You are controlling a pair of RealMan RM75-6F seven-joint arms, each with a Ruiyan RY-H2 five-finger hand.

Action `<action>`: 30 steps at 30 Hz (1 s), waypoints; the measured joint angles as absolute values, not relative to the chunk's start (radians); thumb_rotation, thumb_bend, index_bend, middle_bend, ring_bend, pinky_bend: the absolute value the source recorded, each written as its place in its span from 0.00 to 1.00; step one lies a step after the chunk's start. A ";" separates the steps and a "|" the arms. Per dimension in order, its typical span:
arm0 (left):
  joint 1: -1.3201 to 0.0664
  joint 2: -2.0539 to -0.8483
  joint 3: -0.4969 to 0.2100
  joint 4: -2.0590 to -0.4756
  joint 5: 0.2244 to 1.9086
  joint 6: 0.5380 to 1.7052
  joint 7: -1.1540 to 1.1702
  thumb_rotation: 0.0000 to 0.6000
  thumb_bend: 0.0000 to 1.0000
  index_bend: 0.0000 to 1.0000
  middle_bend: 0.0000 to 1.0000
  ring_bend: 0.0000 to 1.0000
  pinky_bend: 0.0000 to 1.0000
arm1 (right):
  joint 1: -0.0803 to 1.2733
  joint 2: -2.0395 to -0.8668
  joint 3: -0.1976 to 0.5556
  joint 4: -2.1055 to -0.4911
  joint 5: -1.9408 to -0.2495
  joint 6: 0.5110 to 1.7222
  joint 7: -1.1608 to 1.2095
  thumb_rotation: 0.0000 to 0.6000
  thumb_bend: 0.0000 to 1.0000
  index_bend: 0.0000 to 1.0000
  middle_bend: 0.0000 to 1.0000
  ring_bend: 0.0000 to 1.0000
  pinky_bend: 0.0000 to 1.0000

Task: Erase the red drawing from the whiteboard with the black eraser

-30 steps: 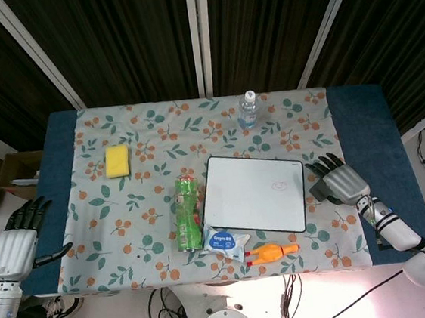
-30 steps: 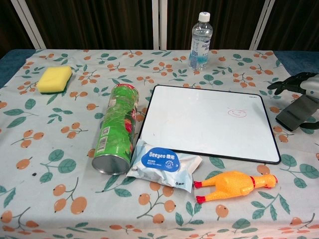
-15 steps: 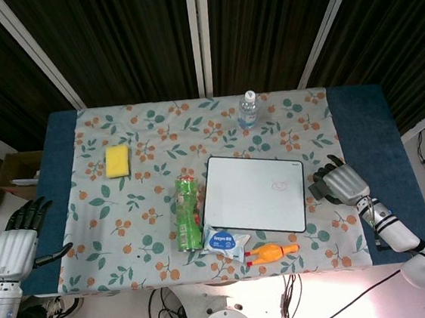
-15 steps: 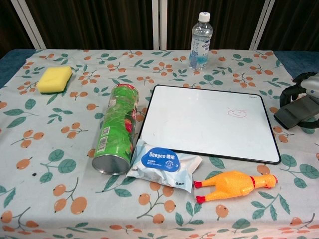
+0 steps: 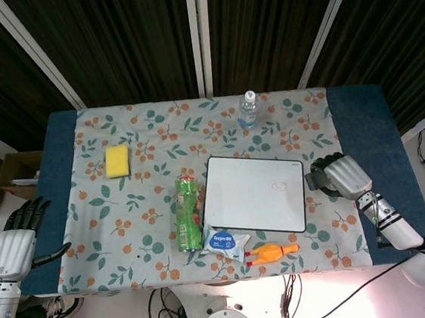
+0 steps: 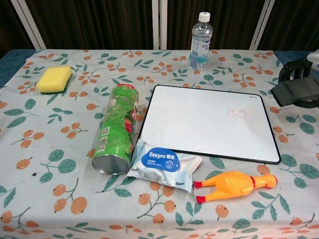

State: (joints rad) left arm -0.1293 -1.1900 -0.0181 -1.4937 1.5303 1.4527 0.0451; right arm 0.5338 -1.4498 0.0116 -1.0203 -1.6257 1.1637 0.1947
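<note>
The whiteboard [image 5: 254, 193] [image 6: 209, 122] lies flat at the table's right of centre. A small red smiley drawing [image 5: 279, 185] [image 6: 237, 113] sits near its far right corner. My right hand [image 5: 342, 175] [image 6: 305, 69] grips the black eraser [image 6: 295, 91] [image 5: 315, 179], lifted off the cloth just right of the board's right edge. In the head view the eraser peeks out left of the fingers. My left hand [image 5: 14, 246] hangs open off the table's left side, holding nothing, and is out of the chest view.
A green chip can [image 5: 187, 212] [image 6: 114, 128] lies left of the board. A wipes packet [image 5: 226, 240] [image 6: 165, 163] and an orange rubber chicken [image 5: 272, 253] [image 6: 232, 184] lie in front. A water bottle [image 5: 247, 109] [image 6: 201, 41] stands behind. A yellow sponge [image 5: 117, 160] [image 6: 55, 79] rests far left.
My right hand closed around the eraser and raised it from the cloth, moving it up and slightly toward the board. The left hand stayed put.
</note>
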 measured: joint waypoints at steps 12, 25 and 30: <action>-0.132 -1.188 -0.018 -1.476 1.518 1.438 0.020 0.00 0.02 0.09 0.07 0.05 0.15 | 0.652 -1.477 0.106 -1.237 -1.468 0.958 -0.095 1.00 0.42 0.77 0.59 0.57 0.65; -0.134 -1.181 -0.022 -1.470 1.528 1.448 -0.001 0.00 0.02 0.09 0.07 0.05 0.15 | 0.750 -1.654 0.181 -1.235 -1.194 0.823 -0.379 1.00 0.43 0.83 0.63 0.60 0.69; -0.128 -1.178 -0.027 -1.466 1.518 1.458 -0.009 0.00 0.02 0.09 0.07 0.05 0.15 | 0.757 -1.680 0.175 -1.212 -1.167 0.826 -0.406 1.00 0.43 0.83 0.63 0.60 0.69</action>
State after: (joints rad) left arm -0.1283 -1.1782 -0.0274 -1.4656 1.5175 1.4581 -0.0087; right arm 0.7565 -1.6803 0.1749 -1.2124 -1.1672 0.8261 -0.4063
